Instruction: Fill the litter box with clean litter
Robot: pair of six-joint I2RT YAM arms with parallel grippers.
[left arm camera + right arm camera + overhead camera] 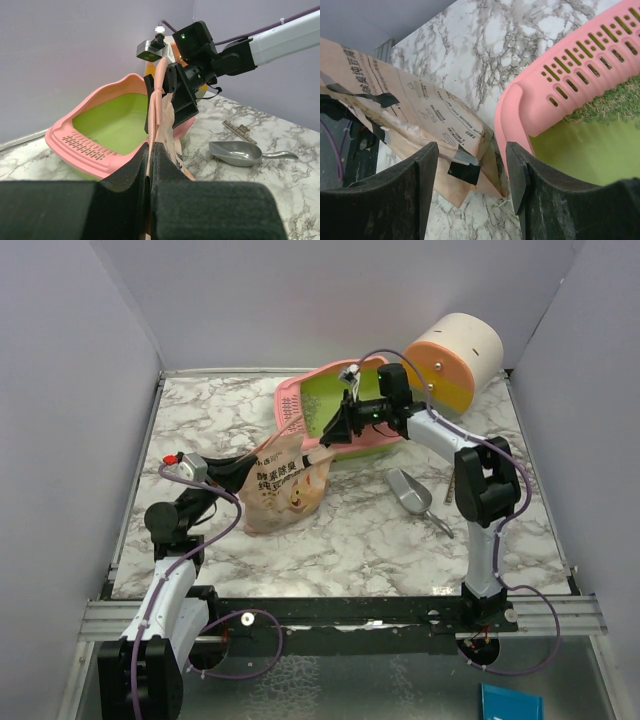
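Left gripper [150,151] is clamped on the pouch [285,490], centre-left of the overhead view. Right gripper [472,150] gapes open at its taped corner. Litter box [288,405] sits upper centre with a scatter of litter [605,107] inside. The bag looks soft, saggy and weighty, so pinch the stiff seam.

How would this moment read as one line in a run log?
left claw: shut on pouch | right claw: open around pouch's far edge | litter box: some litter inside
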